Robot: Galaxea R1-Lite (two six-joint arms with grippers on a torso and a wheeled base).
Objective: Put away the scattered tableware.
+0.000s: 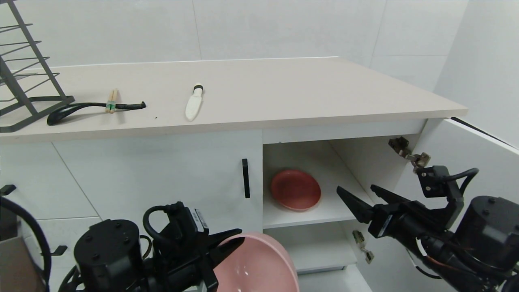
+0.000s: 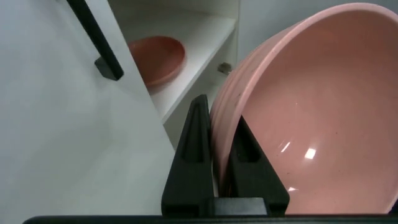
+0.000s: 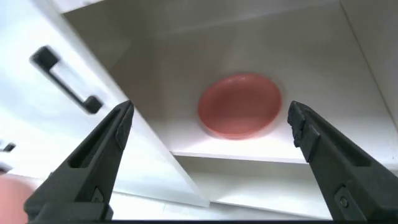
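My left gripper (image 1: 229, 241) is shut on the rim of a pink bowl (image 1: 257, 265), held low in front of the shut left cupboard door; the fingers (image 2: 199, 137) pinch the bowl (image 2: 311, 124) wall. A red plate (image 1: 295, 189) lies on the upper shelf of the open cupboard, seen too as the plate (image 3: 239, 104) and the plate (image 2: 155, 56). My right gripper (image 1: 361, 194) stands open just outside the cupboard opening, pointing at the plate, nothing between its fingers (image 3: 93, 168). On the countertop lie a black ladle (image 1: 85, 108), chopsticks (image 1: 111, 101) across it, and a white knife (image 1: 194, 103).
A black wire rack (image 1: 24, 77) stands at the counter's left end. The right cupboard door (image 1: 466, 162) is swung open beside my right arm. The left door carries a black handle (image 1: 245, 178). A lower shelf (image 1: 320, 251) lies beneath the plate's shelf.
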